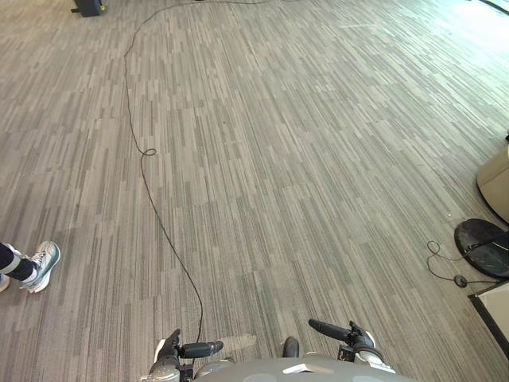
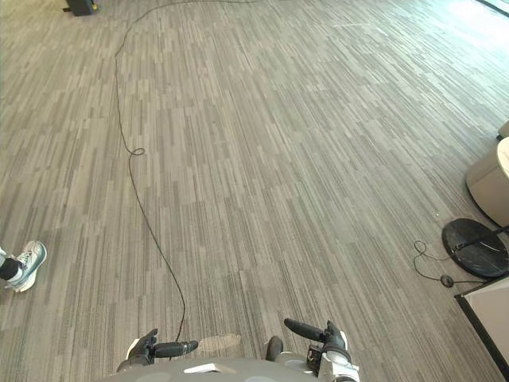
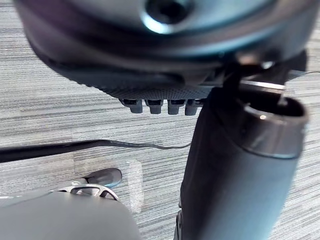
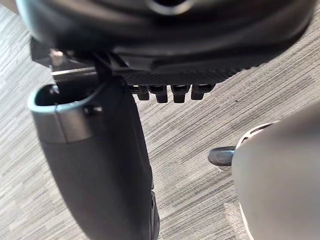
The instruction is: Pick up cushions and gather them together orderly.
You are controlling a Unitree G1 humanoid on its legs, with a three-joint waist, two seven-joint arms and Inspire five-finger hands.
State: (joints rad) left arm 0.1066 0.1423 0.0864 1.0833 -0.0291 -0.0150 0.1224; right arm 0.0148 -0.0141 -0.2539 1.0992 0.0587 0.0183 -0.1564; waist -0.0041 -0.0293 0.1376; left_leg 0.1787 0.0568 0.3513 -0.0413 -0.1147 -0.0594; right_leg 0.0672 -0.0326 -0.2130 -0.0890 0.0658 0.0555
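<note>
A beige padded piece, rounded like a cushion or a seat, stands at the right edge of the grey carpet; I cannot tell which it is. My left hand hangs low at the bottom edge, left of centre, its fingers straight and holding nothing. My right hand hangs at the bottom right of centre, also open and empty, with its fingers straight over bare carpet. Both hands are well away from the beige piece.
A black round base with a thin cord lies on the floor at the right. A pale panel edge sits just below it. A person's shoe stands at the left edge. A dark object is far back left.
</note>
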